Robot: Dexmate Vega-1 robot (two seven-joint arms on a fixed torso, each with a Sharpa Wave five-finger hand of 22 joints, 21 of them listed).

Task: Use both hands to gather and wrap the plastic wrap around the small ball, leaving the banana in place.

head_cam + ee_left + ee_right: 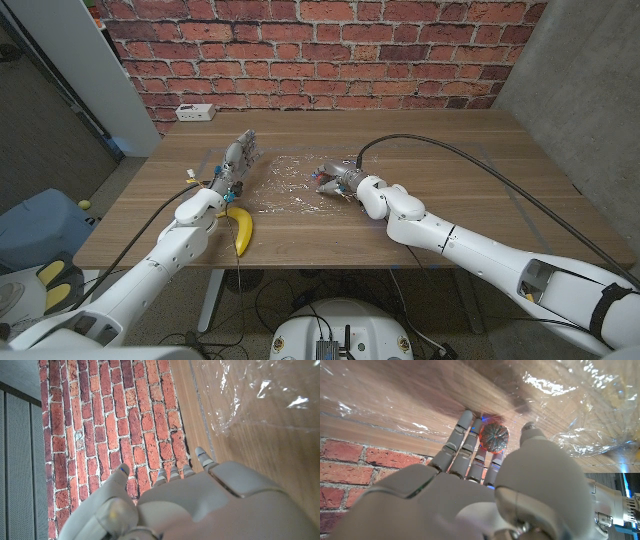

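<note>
Right hand (333, 181) is reaching across the middle of the tabletop (470, 160) onto the sheet of plastic wrap (285, 185). In the right wrist view its fingers (465, 445) are stretching out with the thumb set apart — the small ball (494, 436) is sitting right at the fingertips, between them and the thumb. Whether the hand is actually pinching the ball or only touching it, cannot tell; film looks to be lying over or around the ball there, but the layers are hard to read.

Left hand (236, 160) is hovering at the left edge of the wrap, fingers straight and slightly apart, holding nothing. In its own wrist view the fingers (172, 472) are pointing toward the brick wall (125, 420), with the crinkled wrap (250, 395) lying off to one side, untouched.

Banana (240, 229) is lying near the front-left part of the tabletop, just beside the left forearm, apart from the wrap.

Progress, as a judgement: early. The wrap is mostly lying spread and flat — not gathered into a bundle. The right hand is at the ball, but the left is not yet gripping any film. Left to do: catch the loose edges with both hands, draw them up over the ball, close the wrap around it. Banana is needing no attention so long as the left arm keeps off it.
</note>
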